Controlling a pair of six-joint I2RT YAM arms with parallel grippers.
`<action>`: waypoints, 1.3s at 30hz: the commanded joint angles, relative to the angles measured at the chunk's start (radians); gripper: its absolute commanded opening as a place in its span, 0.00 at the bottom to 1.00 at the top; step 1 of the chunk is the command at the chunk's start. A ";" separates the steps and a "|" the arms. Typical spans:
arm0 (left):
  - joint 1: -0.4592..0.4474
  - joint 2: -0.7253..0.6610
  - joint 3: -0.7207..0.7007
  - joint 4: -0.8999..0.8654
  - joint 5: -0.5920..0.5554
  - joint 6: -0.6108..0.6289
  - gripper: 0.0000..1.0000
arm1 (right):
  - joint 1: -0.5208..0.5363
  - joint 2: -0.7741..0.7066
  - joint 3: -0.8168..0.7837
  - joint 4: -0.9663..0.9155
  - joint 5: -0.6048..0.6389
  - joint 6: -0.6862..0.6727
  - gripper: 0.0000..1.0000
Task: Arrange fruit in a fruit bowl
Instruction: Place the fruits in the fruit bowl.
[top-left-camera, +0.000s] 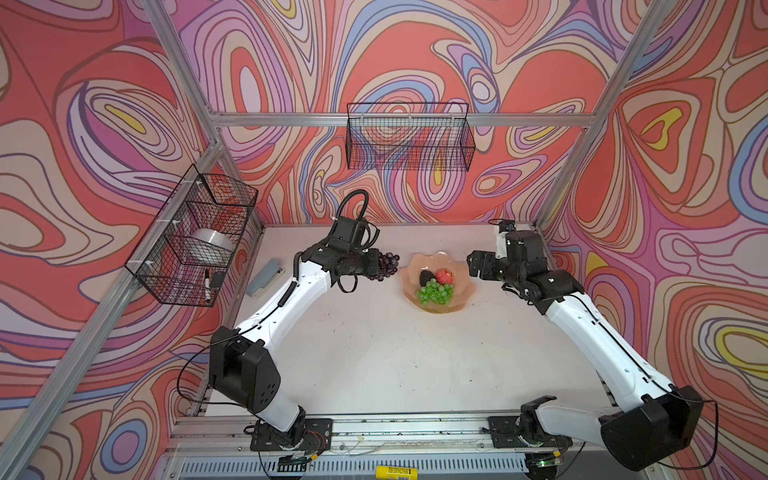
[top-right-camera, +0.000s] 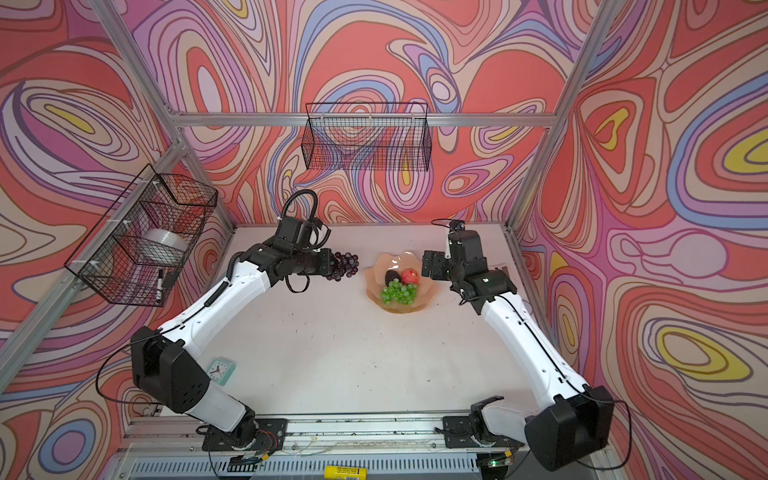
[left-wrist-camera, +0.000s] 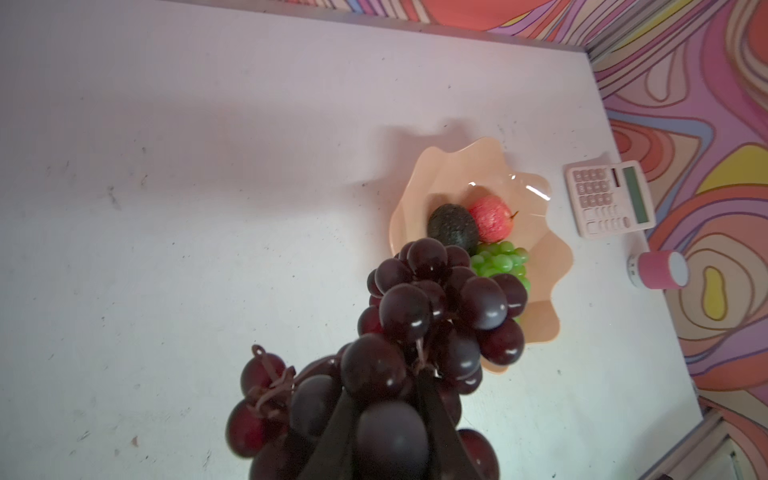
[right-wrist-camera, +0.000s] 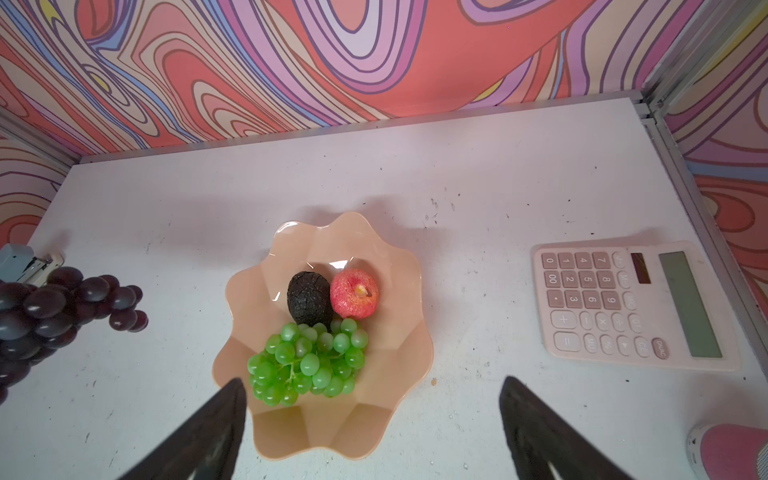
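Note:
My left gripper (left-wrist-camera: 386, 386) is shut on the dark purple grape bunch (left-wrist-camera: 436, 307), its fingers buried among the grapes. In both top views the bunch (top-left-camera: 387, 266) (top-right-camera: 345, 266) hangs just left of the peach-pink fruit bowl (top-left-camera: 436, 308) (top-right-camera: 424, 291), apart from its rim. In the bowl (right-wrist-camera: 324, 432) lie a green grape bunch (right-wrist-camera: 309, 357), a dark bumpy avocado-like fruit (right-wrist-camera: 309, 299) and a small round red fruit (right-wrist-camera: 354, 293). My right gripper (right-wrist-camera: 374, 386) is open and holds nothing, standing at the bowl's right side (top-left-camera: 471, 266).
A pink calculator (right-wrist-camera: 623, 303) and a pink cylinder (left-wrist-camera: 658, 270) lie right of the bowl by the wall. A grey stapler (top-left-camera: 264, 278) sits at the table's left edge, a small clock (top-right-camera: 220, 370) near the left arm. Black wire baskets (top-left-camera: 195, 237) (top-left-camera: 409, 137) hang on the walls.

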 joint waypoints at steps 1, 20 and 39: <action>-0.017 0.057 0.089 0.033 0.063 0.005 0.23 | -0.005 -0.033 -0.001 -0.002 0.009 0.010 0.98; -0.122 0.516 0.340 0.185 0.112 -0.029 0.27 | -0.006 -0.089 -0.029 -0.021 0.014 0.024 0.98; -0.135 0.499 0.266 0.226 0.101 -0.039 1.00 | -0.004 -0.082 -0.033 -0.018 0.041 0.013 0.98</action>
